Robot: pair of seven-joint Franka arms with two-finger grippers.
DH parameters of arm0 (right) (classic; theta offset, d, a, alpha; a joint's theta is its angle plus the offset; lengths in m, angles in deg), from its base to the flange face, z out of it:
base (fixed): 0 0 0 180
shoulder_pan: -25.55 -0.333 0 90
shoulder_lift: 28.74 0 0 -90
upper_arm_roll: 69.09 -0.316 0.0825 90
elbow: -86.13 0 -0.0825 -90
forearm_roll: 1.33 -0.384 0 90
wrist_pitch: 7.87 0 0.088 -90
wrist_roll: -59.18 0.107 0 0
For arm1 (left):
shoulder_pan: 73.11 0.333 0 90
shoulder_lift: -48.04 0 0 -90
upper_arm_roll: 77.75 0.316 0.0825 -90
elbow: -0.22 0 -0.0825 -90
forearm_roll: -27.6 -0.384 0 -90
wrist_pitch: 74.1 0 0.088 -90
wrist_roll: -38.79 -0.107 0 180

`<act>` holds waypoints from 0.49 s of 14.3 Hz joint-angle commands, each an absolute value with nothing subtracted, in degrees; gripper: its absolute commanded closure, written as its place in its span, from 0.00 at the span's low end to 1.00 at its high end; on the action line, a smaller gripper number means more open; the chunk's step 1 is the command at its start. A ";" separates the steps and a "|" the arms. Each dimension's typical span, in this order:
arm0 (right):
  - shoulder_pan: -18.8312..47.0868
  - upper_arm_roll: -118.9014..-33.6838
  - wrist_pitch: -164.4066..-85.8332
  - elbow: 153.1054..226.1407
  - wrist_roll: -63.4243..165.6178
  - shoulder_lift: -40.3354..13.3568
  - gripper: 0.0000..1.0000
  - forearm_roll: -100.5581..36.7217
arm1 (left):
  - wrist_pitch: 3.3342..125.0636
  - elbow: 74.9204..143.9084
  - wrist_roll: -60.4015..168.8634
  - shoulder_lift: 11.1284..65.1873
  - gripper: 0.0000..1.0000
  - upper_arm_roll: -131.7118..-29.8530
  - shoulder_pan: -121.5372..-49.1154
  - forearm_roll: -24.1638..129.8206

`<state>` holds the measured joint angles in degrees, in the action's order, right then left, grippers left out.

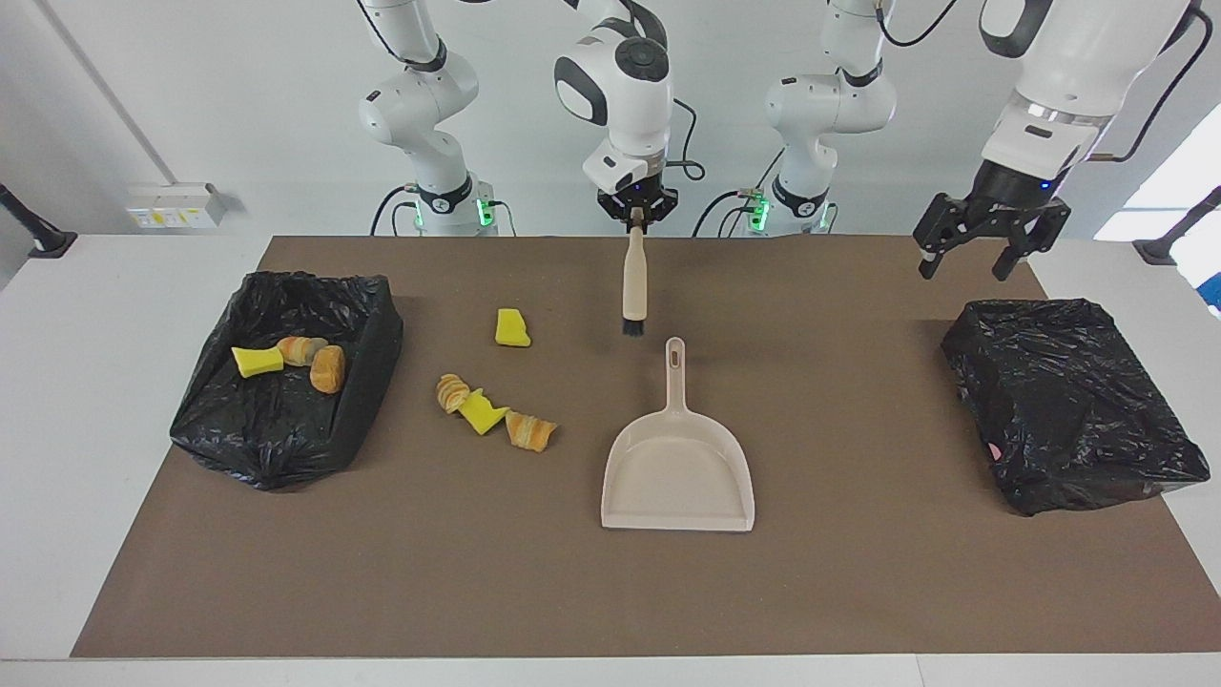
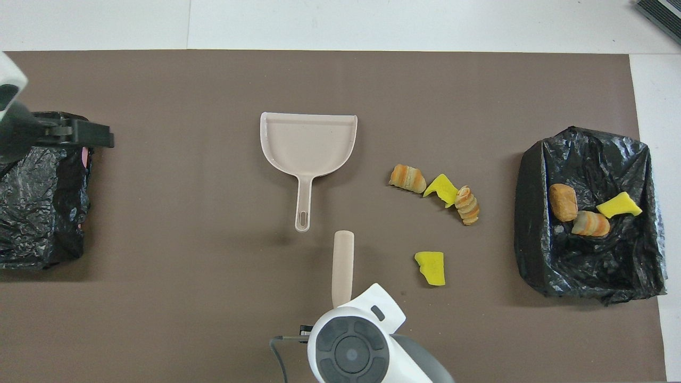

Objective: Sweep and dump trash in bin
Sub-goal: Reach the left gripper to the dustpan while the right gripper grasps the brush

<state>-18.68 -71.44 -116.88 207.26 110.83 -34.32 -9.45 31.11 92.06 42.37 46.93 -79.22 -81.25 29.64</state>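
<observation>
On the brown mat (image 1: 858, 592) between dustpan (image 1: 679, 475) and lined bin (image 1: 286, 377), four trash bits (image 1: 486, 410) look light and soft, best pushed by the brush (image 1: 633, 286) clamped in the right gripper (image 1: 636, 225); left gripper (image 1: 981, 250) moves, fingers apart, over the covered bin (image 1: 1068, 401).

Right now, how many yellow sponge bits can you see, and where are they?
3. One yellow wedge lies in the bin at the right arm's end, one sits between two bread pieces on the mat, and one lies alone, nearer the robots.
</observation>
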 commanded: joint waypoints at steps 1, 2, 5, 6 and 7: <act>-14.89 -71.64 -114.40 206.54 113.31 -34.37 1.00 -5.65 | 35.58 92.24 43.53 43.39 0.00 -78.37 -85.32 30.24; -12.96 -71.64 -114.40 206.72 114.02 -34.11 1.00 -4.68 | 35.68 92.59 45.19 42.95 0.00 -78.37 -86.54 30.24; -7.86 -71.82 -114.40 207.77 113.24 -33.84 1.00 -0.73 | 39.01 93.12 47.49 39.36 0.00 -78.46 -90.67 30.24; -6.02 -71.82 -114.48 208.30 111.58 -33.84 1.00 0.42 | 40.50 93.73 47.58 37.43 0.00 -78.37 -92.95 30.24; -4.61 -71.82 -115.01 208.91 109.65 -33.84 1.00 1.21 | 41.47 94.69 47.93 35.84 0.00 -78.46 -94.71 30.24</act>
<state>-7.58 -71.10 -115.14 207.88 111.44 -33.50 -0.90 38.23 93.04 46.74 38.76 -79.31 -90.74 29.73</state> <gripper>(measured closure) 0.744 0.000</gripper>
